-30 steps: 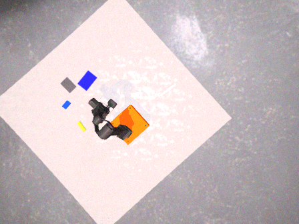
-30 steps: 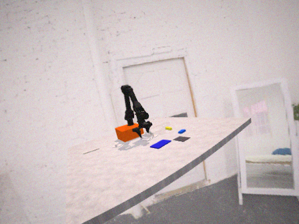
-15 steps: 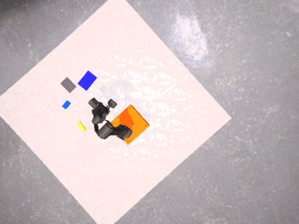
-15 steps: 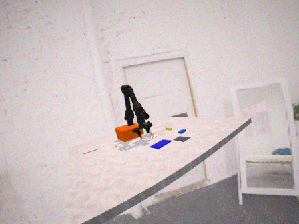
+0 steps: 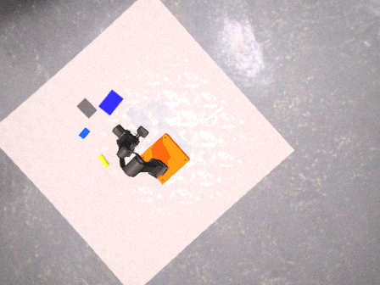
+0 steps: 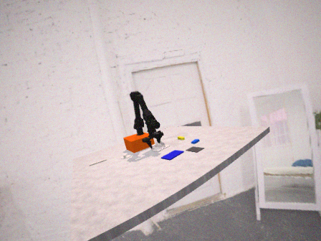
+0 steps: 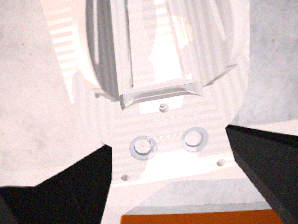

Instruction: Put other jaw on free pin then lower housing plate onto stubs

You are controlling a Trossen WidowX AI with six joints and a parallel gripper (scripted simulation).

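White brick wall (image 6: 46, 72) stands behind the work. Housing plate (image 7: 165, 122) lies between the fingers of my tool (image 5: 130, 132) (image 6: 155, 145) (image 7: 166, 139), which I judge clamped on it. Risk: a slanted descent could catch one stub and leave the plate tilted; early release could unseat a jaw and lose the gear mesh. Plate looks pale, ribbed, with two grey-ringed round features; seating unclear. Just beyond its near edge: orange block (image 5: 174, 157) (image 6: 134, 144) (image 7: 200, 219).
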